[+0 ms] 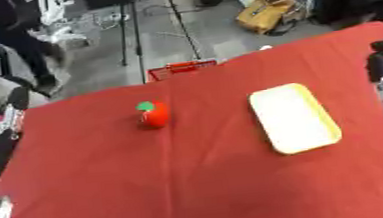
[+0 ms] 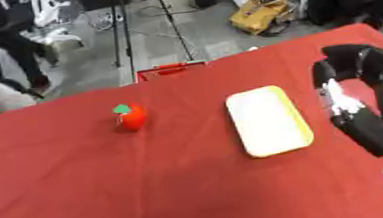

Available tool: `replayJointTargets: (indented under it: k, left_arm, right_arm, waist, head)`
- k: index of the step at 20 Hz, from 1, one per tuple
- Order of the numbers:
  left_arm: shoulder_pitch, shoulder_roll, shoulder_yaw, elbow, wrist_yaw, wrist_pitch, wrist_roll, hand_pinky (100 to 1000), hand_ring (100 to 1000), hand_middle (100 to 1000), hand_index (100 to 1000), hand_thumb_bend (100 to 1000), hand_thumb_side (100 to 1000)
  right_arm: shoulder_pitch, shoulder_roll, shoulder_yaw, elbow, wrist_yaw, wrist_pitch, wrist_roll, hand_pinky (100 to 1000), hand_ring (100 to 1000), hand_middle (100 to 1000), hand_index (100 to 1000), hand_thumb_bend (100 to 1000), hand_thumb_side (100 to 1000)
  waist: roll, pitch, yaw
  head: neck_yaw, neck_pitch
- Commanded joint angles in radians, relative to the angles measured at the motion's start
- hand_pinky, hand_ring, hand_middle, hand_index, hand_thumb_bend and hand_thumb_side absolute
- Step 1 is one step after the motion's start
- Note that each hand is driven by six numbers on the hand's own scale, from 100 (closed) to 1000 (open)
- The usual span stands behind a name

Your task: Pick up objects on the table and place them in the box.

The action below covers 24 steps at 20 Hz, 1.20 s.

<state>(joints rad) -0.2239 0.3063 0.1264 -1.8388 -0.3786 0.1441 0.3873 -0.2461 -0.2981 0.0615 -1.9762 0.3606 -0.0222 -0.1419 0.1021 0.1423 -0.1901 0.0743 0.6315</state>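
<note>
A red round fruit-like object with a green top (image 1: 153, 114) lies on the red tablecloth (image 1: 193, 181), left of centre. To its right lies a shallow white box with a yellow rim (image 1: 294, 117), with nothing in it. My left hand (image 1: 9, 121) rises at the table's left edge, well apart from the red object. My right hand's black fingers stand at the right edge, a short way right of the box and not touching it. Both hands are blurred and hold nothing that I can see.
A red wire basket (image 1: 181, 68) stands just beyond the table's far edge. Behind it are tripod legs (image 1: 131, 31), a yellow bag (image 1: 265, 13) on the floor and a person's legs at the far left. The tablecloth's near half is bare.
</note>
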Motion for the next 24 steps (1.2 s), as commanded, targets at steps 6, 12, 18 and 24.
replayJointTargets:
  k: [6, 12, 18, 24]
  left_arm:
    - [-0.218, 0.152, -0.113, 0.177, -0.131, 0.117, -0.322, 658, 667, 756, 809, 976, 513]
    - [-0.433, 0.155, -0.199, 0.411, -0.295, 0.104, -0.556, 689, 681, 752, 830, 943, 410]
    - [-0.6, 0.104, -0.222, 0.688, -0.507, 0.026, -0.746, 748, 734, 770, 849, 843, 341]
    - [-0.675, 0.04, -0.19, 0.88, -0.604, -0.034, -0.854, 755, 730, 761, 837, 829, 327]
  right_arm:
    - [-0.008, -0.019, 0.001, -0.024, -0.001, -0.003, 0.01, 623, 630, 608, 761, 333, 669]
    - [-0.006, -0.014, 0.006, -0.024, -0.006, -0.003, 0.02, 624, 630, 608, 762, 335, 671]
    - [-0.007, -0.014, 0.014, -0.024, -0.012, -0.006, 0.031, 624, 630, 607, 762, 336, 670]
    - [-0.01, -0.013, 0.021, -0.024, -0.021, -0.008, 0.039, 624, 629, 606, 762, 337, 670]
  waist:
    - [0.004, -0.021, -0.008]
    - [-0.011, -0.026, -0.016]
    - [-0.013, -0.027, -0.035]
    - [-0.014, -0.027, -0.061]
  head:
    - [0.001, -0.011]
    - [-0.002, -0.009]
    - [0.0, -0.008]
    - [0.011, -0.016]
